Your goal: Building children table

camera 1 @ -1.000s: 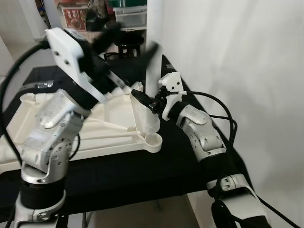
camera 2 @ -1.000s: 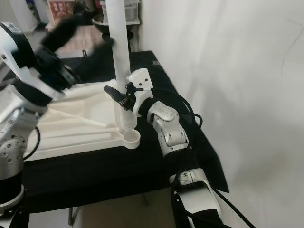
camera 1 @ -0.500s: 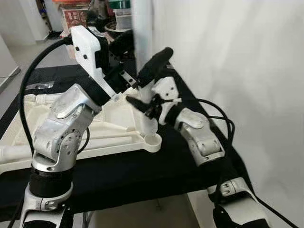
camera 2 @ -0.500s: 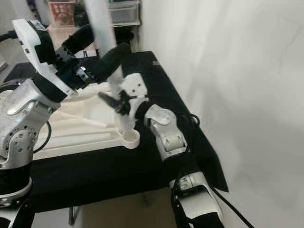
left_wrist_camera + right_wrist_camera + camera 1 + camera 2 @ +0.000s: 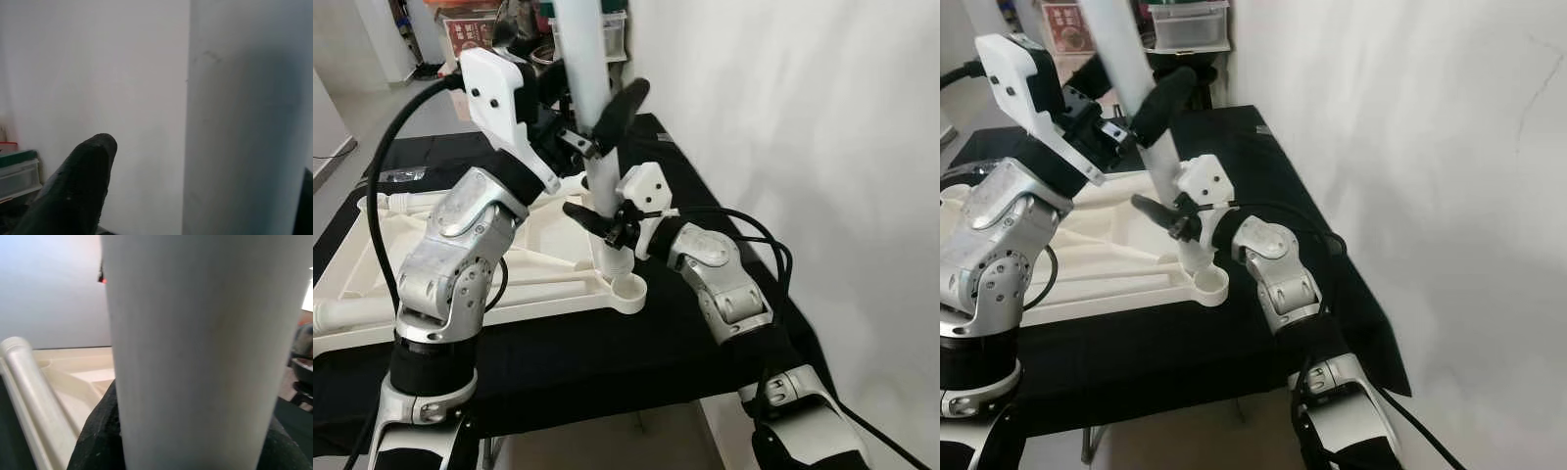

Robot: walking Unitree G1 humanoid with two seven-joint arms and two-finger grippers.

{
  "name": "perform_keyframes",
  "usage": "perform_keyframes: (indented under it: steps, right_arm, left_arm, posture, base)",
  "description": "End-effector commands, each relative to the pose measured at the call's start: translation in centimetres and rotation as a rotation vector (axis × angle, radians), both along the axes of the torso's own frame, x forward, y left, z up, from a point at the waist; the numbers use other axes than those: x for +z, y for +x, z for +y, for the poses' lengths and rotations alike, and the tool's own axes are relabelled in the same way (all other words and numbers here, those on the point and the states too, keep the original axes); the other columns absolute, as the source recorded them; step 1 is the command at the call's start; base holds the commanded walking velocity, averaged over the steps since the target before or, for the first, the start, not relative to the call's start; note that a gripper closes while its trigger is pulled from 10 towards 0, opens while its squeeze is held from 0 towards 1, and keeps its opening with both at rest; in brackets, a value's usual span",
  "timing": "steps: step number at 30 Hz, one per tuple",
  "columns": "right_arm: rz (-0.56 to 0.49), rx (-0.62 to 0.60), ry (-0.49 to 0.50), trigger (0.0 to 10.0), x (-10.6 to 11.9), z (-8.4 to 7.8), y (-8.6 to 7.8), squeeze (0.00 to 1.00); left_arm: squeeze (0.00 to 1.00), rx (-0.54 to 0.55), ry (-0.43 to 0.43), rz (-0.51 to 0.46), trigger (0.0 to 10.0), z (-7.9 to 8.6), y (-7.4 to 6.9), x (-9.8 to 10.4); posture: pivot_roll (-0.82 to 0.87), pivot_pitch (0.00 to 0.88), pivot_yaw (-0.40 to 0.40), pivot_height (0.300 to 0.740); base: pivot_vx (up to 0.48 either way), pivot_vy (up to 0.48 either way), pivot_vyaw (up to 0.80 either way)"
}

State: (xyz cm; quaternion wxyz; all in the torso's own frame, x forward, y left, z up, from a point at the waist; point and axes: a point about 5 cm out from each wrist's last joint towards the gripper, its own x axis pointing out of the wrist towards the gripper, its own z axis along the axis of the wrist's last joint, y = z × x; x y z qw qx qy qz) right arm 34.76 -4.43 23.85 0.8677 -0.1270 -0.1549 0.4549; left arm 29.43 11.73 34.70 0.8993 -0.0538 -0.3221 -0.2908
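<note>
Wall (image 5: 783, 117) close right of upright leg (image 5: 590, 88), open cloth (image 5: 558, 362) in front

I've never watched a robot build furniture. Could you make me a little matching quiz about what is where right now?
Things:
1. left claw
2. right claw
3. leg
4. tabletop

Places:
A. lying upside down on the black cloth
B. standing tilted by the corner socket
C. around the leg, high up
D. around the leg, low down

Pairs: 1-C, 2-D, 3-B, 4-A

Soft, uneven indoor light; head views sharp, wrist views blurred.
</note>
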Motion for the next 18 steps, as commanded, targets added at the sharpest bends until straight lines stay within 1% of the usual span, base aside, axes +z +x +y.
perform_keyframes:
  steps: [1, 9, 16, 17, 18]
  right_arm:
    - [-0.033, 0.032, -0.018, 10.0, 0.0, 0.6, -0.6, 0.0]
    - [-0.013, -0.009, -0.025, 10.0, -0.5, 0.5, -0.2, 0.0]
    - [0.015, -0.052, -0.043, 10.0, -1.1, 0.3, 0.1, 0.0]
    - [0.029, -0.053, -0.052, 10.0, -1.4, 0.3, 0.1, 0.41]
    - [0.039, -0.053, -0.058, 10.0, -1.6, 0.4, 0.1, 0.41]
  left_arm:
    - [0.0, 0.014, -0.036, 0.009, 0.0, 0.3, 0.4, 0.1]
    - [0.0, -0.018, -0.05, 0.008, 0.0, -0.2, 0.2, -0.1]
    - [0.0, -0.062, -0.058, -0.006, 0.0, -0.7, 0.0, 0.3]
    - [0.0, -0.072, -0.059, -0.008, 0.0, -0.8, -0.1, 0.4]
    - [0.0, -0.078, -0.059, -0.01, 0.0, -0.9, -0.1, 0.4]
  posture:
    - [-0.11, 0.0, 0.025, 0.74]
    - [-0.11, 0.0, 0.024, 0.74]
    - [-0.11, 0.0, 0.025, 0.74]
    - [-0.11, 0.0, 0.028, 0.74]
    - [-0.11, 0.0, 0.028, 0.74]
  base:
    - [0.0, 0.0, 0.0]
    - [0.0, 0.0, 0.0]
    - [0.0, 0.0, 0.0]
    - [0.0, 0.0, 0.0]
    - [0.0, 0.0, 0.0]
